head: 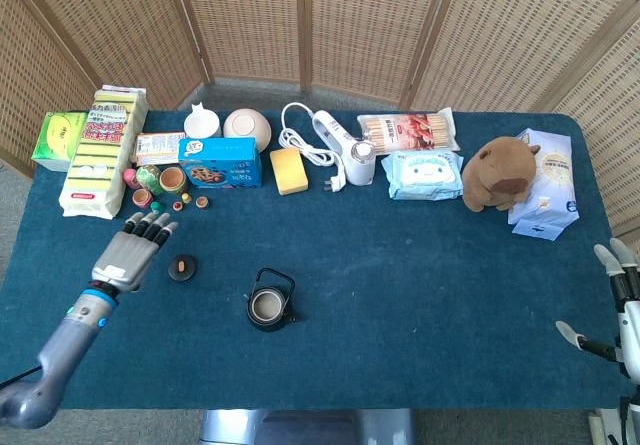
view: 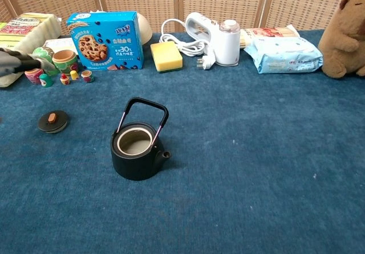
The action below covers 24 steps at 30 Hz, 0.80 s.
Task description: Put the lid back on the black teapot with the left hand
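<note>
The black teapot (head: pixel 269 308) (view: pixel 137 152) stands uncovered near the table's middle front, its handle upright. Its black lid (head: pixel 182 266) (view: pixel 52 121), with an orange knob, lies flat on the blue cloth to the teapot's left. My left hand (head: pixel 134 250) hovers just left of the lid, fingers apart and pointing away from me, holding nothing. In the chest view only its fingertips (view: pixel 14 61) show at the left edge. My right hand (head: pixel 620 305) stays at the table's right edge, fingers spread, empty.
Small nesting dolls (head: pixel 155 187) stand just beyond the left hand. A blue cookie box (head: pixel 220 162), yellow sponge (head: pixel 289 170), white corded appliance (head: pixel 325 135), white bottle (head: pixel 361 163), wipes pack (head: pixel 424 174) and plush capybara (head: pixel 500 173) line the back of the blue table (head: pixel 420 285).
</note>
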{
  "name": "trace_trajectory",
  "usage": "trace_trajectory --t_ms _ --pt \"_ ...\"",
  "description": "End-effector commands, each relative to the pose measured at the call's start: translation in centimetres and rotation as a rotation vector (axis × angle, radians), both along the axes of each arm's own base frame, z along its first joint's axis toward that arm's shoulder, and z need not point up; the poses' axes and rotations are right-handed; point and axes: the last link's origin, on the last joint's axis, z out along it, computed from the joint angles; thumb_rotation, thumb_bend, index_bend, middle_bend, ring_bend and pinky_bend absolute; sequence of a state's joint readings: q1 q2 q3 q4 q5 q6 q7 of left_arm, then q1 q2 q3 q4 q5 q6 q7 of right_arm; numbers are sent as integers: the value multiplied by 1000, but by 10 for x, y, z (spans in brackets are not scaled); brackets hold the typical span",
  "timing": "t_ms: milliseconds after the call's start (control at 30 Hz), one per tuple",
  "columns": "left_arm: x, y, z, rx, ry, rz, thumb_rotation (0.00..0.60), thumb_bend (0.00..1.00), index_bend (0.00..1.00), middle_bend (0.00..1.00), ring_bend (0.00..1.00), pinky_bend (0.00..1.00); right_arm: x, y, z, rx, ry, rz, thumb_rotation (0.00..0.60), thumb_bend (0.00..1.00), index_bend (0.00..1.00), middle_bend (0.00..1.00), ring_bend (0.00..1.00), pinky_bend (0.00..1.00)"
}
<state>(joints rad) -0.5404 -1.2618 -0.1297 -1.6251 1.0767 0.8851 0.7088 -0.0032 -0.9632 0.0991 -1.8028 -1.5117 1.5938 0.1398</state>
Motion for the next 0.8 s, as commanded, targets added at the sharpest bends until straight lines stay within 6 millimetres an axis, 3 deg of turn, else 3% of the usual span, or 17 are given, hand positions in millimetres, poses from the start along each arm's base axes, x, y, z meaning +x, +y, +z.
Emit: trace_trajectory --t_ms 33,233,533,800 --pt "14 12 -30 -26 43 -3 600 140 0 0 0 61 0 0 2 -1 -6 -1 600 63 43 0 0 0" --pt "18 9 -48 -30 81 8 600 160 18 0 0 61 -1 1 4 1 -22 2 600 63 43 0 0 0" --pt "22 8 -58 -7 95 10 600 184 281 0 0 60 -1 3 6 11 -34 9 600 62 43 0 0 0" --pt "22 6 -64 4 112 11 600 213 301 0 0 60 -1 4 6 16 -42 11 600 63 43 0 0 0"
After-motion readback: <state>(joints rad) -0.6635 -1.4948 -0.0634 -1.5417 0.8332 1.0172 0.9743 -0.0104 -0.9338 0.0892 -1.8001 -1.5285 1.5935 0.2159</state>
